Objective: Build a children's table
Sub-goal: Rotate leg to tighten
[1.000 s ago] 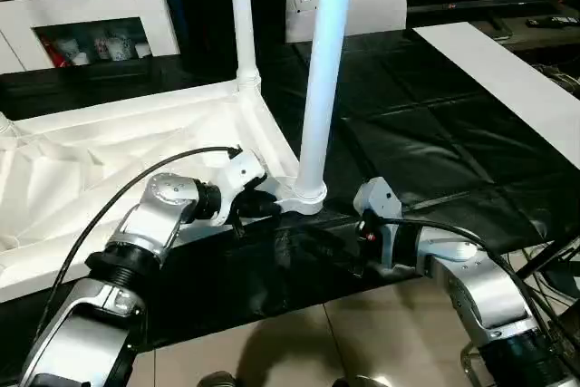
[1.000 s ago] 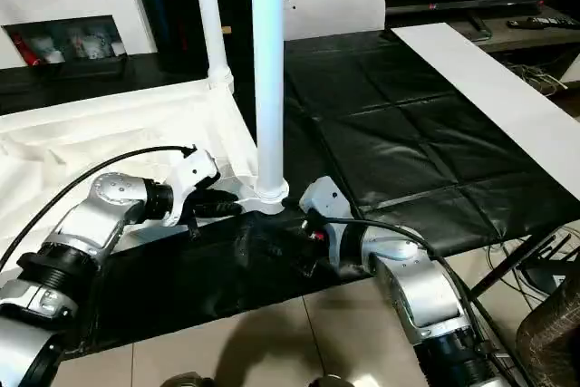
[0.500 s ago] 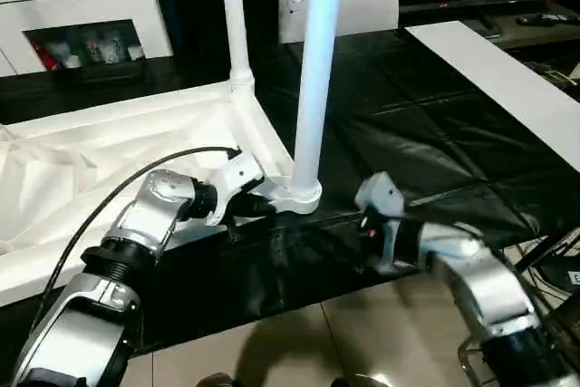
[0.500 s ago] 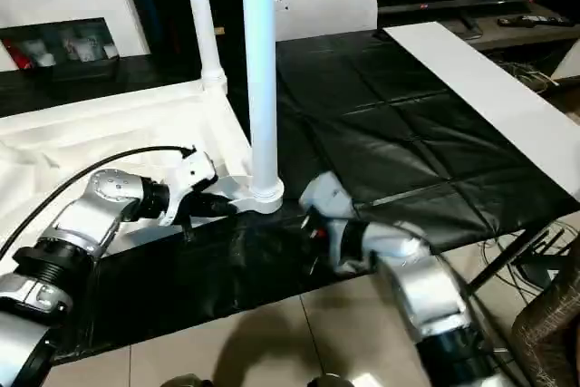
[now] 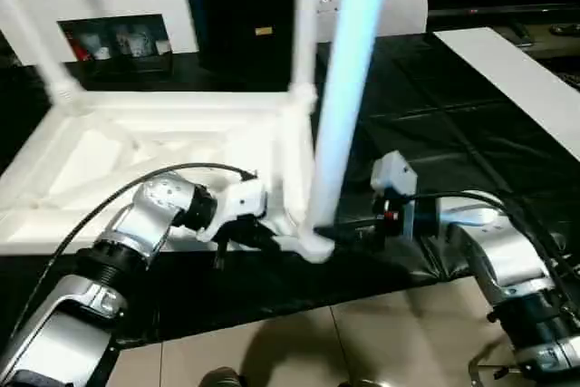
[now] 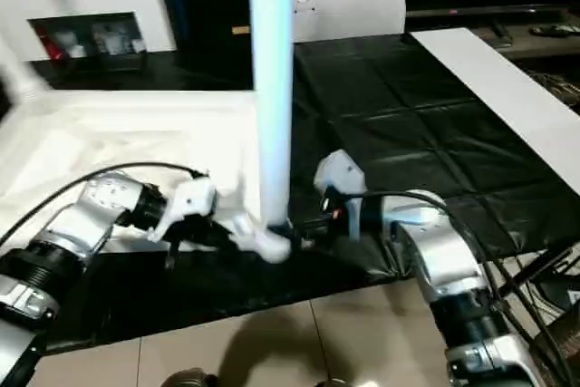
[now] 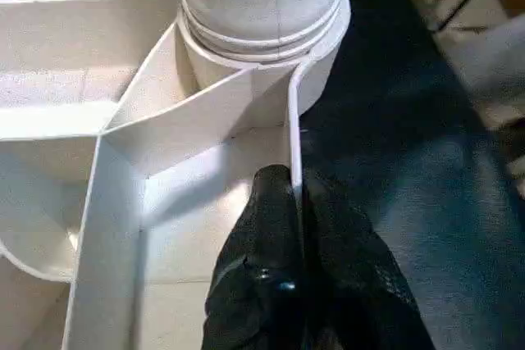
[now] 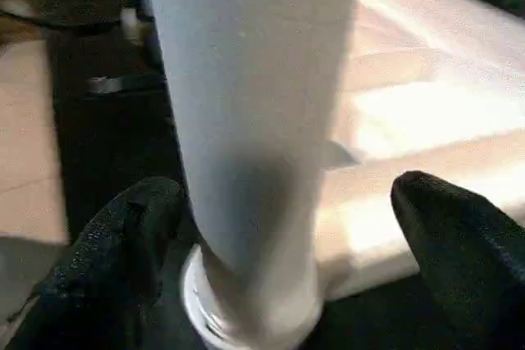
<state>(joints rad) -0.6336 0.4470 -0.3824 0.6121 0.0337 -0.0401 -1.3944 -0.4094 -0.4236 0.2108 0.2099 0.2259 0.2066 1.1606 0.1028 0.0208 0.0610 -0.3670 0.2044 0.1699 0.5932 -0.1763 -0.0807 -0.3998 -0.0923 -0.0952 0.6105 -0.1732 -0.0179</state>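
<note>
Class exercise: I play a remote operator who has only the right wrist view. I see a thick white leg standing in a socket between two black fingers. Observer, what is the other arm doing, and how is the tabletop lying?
Observer: The left gripper is shut on the tabletop's rim wall, right beside the socket that holds your leg.
Operator: Is my gripper touching that leg?
Observer: The right gripper is open, with a finger on each side of the leg; I cannot tell if they touch.
Operator: Any other legs fitted?
Observer: Yes, a second leg stands at the far corner, and the tabletop lies ribbed side up.
</note>
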